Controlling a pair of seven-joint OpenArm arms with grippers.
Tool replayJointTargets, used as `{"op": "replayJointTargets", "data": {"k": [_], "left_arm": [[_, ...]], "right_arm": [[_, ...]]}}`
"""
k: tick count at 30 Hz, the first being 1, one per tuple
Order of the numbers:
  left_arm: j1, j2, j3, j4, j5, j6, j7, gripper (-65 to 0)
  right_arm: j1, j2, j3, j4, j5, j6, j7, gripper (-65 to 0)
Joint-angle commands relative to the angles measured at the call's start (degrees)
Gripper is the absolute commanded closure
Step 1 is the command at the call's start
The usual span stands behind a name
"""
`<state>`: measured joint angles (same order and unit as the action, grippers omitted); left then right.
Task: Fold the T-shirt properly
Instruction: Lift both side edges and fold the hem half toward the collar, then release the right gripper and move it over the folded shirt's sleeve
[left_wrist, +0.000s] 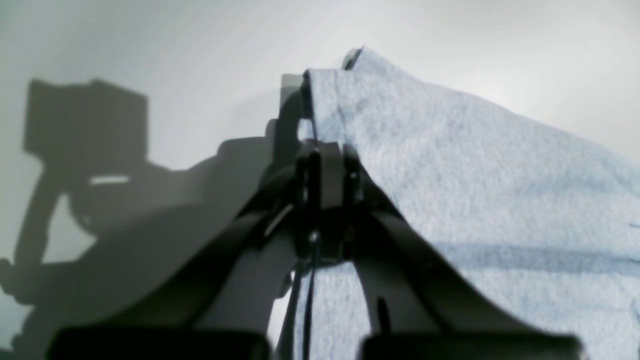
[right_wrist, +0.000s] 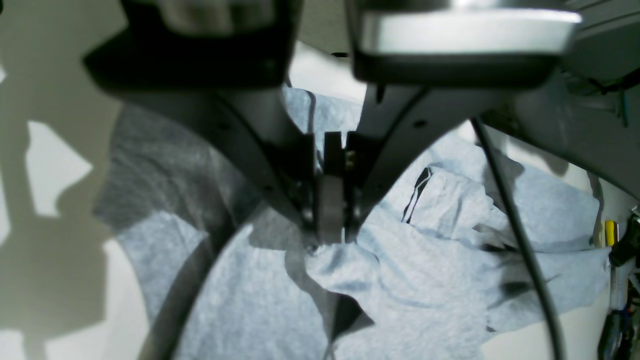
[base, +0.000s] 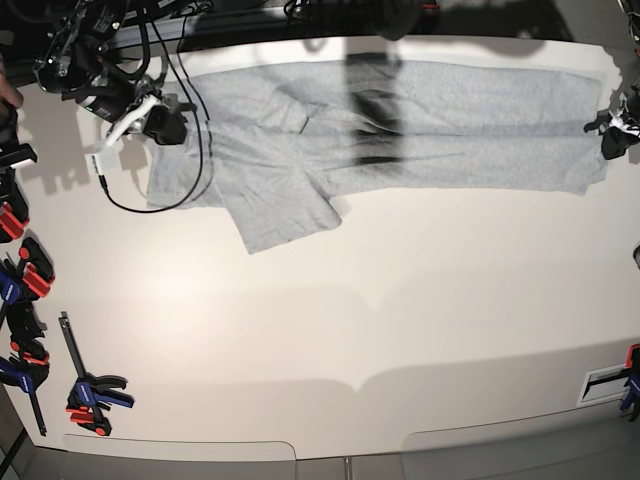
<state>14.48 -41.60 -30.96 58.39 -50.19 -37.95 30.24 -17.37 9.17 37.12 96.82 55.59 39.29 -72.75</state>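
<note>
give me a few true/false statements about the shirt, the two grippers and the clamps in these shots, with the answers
1. The left gripper is shut on the T-shirt. True.
2. The T-shirt is folded into a neat small square in the middle of the table. False: it lies stretched long along the table's far edge, one sleeve sticking out toward the middle.
3. The right gripper is shut on grey cloth of the shirt. True.
4. The clamps lie on top of the T-shirt. False: they lie by the table's edge, apart from the shirt.
5. The right gripper hangs open above bare table. False: its jaws are closed and the shirt lies under it.
</note>
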Motion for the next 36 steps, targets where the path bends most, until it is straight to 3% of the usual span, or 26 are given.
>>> {"op": "replayJointTargets", "data": {"k": [1, 4, 6, 8, 13, 18, 23, 27, 31, 33, 36], "left_arm": [[-0.2, -1.75, -0.57, 0.85, -0.92, -0.26, -1.11, 0.0], [-0.2, -1.77, -0.57, 0.85, -0.92, -0.26, -1.57, -10.5], [-0.22, -1.79, -0.59, 0.85, -0.92, -0.26, -1.57, -14.1], [-0.2, -1.79, -0.59, 0.85, -0.92, -0.26, -1.57, -14.3], [-0.22, -1.99, -0.61, 0.85, -1.77, -0.28, -1.55, -14.3], [-0.2, -2.38, -3.28, 1.29, -8.57, -2.05, -1.51, -14.3], [-0.2, -2.4, -11.26, 3.82, -11.89, -2.05, -1.53, -14.3], [-0.2, -2.4, -17.09, 5.75, -13.62, -2.05, -1.55, -16.0], [-0.2, -2.43, -18.51, 6.86, -13.97, -2.05, -1.53, -26.3], [-0.2, -2.38, -18.51, 6.88, -13.97, -2.05, -1.53, -27.8], [-0.2, -2.38, -18.51, 6.88, -13.94, -2.05, -1.51, -27.8]], "right_arm": [[0.22, 0.48, 0.31, 1.09, 1.42, 0.71, 0.72, 0.0], [0.22, 0.76, 0.37, 1.09, 1.4, 0.71, 0.7, -0.3], [0.22, 1.51, 0.37, 1.09, 1.42, 0.71, 0.92, -14.5], [0.24, 2.69, 0.37, 1.09, 1.4, 0.71, 1.86, -20.3], [1.29, 5.86, 0.44, 1.09, 1.4, 0.71, 2.45, -20.3], [4.46, 7.34, 0.9, 1.42, 2.82, 0.71, 2.45, -20.2], [9.35, 6.32, 2.14, 2.1, 5.97, 0.71, 2.43, -20.2], [14.05, 3.37, 2.12, 2.08, 5.42, 0.71, 3.52, -20.1], [18.47, -0.46, 0.94, 1.95, -6.29, 0.71, 9.77, -20.1], [20.17, -1.81, -0.85, 0.98, -12.98, 0.71, 13.29, -20.2], [22.84, -2.21, -5.14, -4.0, -18.05, -0.39, 15.13, -20.2]]}}
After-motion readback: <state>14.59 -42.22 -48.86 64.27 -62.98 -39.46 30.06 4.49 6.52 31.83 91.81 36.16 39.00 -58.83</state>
